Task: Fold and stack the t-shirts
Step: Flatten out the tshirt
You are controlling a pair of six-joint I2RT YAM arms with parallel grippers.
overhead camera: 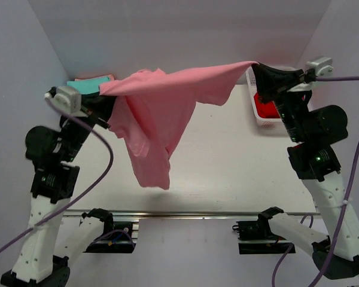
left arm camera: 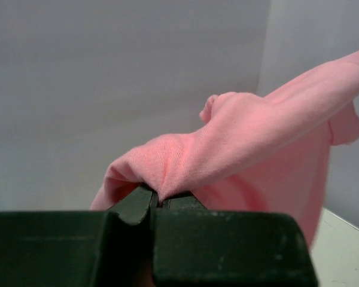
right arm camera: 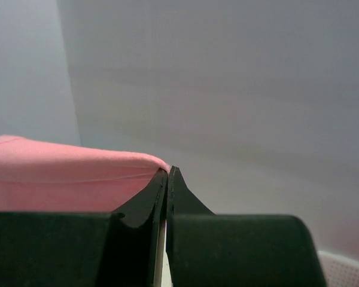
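The light pink t-shirt (overhead camera: 161, 107) hangs in the air between my two grippers, stretched along its top edge, with the body drooping down over the table. My left gripper (overhead camera: 103, 95) is shut on its left end; the left wrist view shows the jaws (left arm camera: 157, 200) pinched on a fold of the pink cloth (left arm camera: 251, 143). My right gripper (overhead camera: 255, 67) is shut on its right corner; the right wrist view shows the jaws (right arm camera: 168, 173) closed on the pink edge (right arm camera: 66, 167). A teal shirt (overhead camera: 87, 85) lies folded at the back left, with a salmon edge (overhead camera: 107, 77) behind it.
A white mesh basket (overhead camera: 255, 110) with red cloth (overhead camera: 266, 106) in it stands at the back right, beside the right arm. The white table (overhead camera: 227, 173) lies under the hanging shirt. Grey walls close in the back and sides.
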